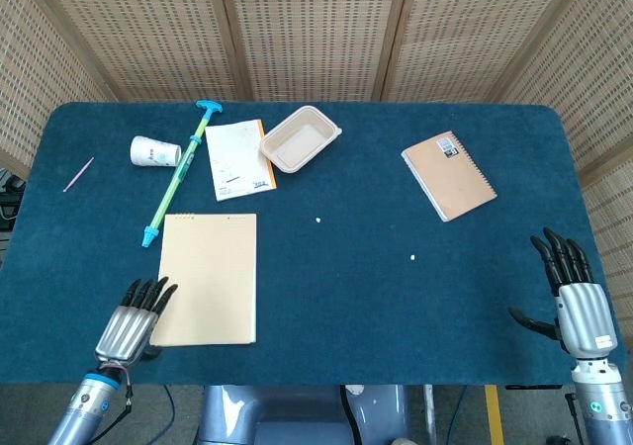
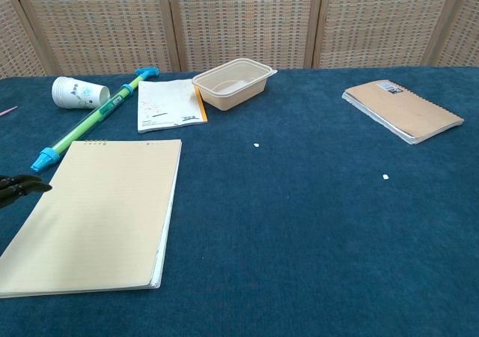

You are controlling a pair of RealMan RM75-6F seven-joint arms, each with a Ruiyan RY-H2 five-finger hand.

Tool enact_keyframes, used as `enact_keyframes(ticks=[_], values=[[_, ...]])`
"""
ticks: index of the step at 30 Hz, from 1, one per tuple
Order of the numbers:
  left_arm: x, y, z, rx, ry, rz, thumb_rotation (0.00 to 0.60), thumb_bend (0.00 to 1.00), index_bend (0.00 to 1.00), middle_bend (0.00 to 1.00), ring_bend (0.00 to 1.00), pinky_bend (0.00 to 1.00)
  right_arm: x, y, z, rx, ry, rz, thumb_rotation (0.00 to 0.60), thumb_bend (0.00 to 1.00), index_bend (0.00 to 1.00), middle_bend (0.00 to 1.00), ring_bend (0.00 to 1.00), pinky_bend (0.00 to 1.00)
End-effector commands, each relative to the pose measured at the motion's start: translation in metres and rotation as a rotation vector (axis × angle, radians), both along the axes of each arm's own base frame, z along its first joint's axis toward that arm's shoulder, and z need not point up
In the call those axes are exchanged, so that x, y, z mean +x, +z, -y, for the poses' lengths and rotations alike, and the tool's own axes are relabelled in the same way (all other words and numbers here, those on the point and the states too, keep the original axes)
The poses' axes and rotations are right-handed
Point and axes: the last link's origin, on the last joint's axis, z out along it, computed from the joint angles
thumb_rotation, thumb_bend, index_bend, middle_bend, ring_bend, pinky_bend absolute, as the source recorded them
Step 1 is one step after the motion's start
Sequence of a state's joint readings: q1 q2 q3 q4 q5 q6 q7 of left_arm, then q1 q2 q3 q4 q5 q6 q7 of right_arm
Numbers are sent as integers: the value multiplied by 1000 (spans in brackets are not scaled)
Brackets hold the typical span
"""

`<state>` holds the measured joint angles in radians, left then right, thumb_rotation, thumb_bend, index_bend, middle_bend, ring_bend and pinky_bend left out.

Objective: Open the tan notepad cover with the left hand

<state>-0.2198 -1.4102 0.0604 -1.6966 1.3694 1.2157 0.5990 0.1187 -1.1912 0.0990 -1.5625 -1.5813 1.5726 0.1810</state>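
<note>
The tan notepad (image 1: 206,278) (image 2: 99,210) lies flat and closed on the blue table, near the front left. My left hand (image 1: 130,324) hovers at the pad's near left corner, fingers spread and empty; its fingertips (image 2: 21,186) show at the left edge of the chest view, just beside the pad's left edge. Whether they touch the cover cannot be told. My right hand (image 1: 572,295) is at the front right of the table, fingers spread, holding nothing.
A green-and-blue stick (image 1: 180,173) lies just behind the pad, with a tipped paper cup (image 1: 155,151), a printed sheet (image 1: 238,159) and a beige tray (image 1: 300,138) further back. A brown spiral notebook (image 1: 448,175) lies at the back right. A pink stick (image 1: 78,174) lies far left.
</note>
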Motion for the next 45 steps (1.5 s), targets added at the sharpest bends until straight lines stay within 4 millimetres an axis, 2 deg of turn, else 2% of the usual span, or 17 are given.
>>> enact_keyframes(ticks=[1,45], values=[[-1,-7,-3,-18,-6,-4,600,200,0,0,0,10,0,1,0,-4,0,6,600,150,22,0,0,0],[-4,-28,-8,-20,-21,-20,600,226,0,0,0,10,0,2,0,-9,1,7,600,150,22,0,0,0]])
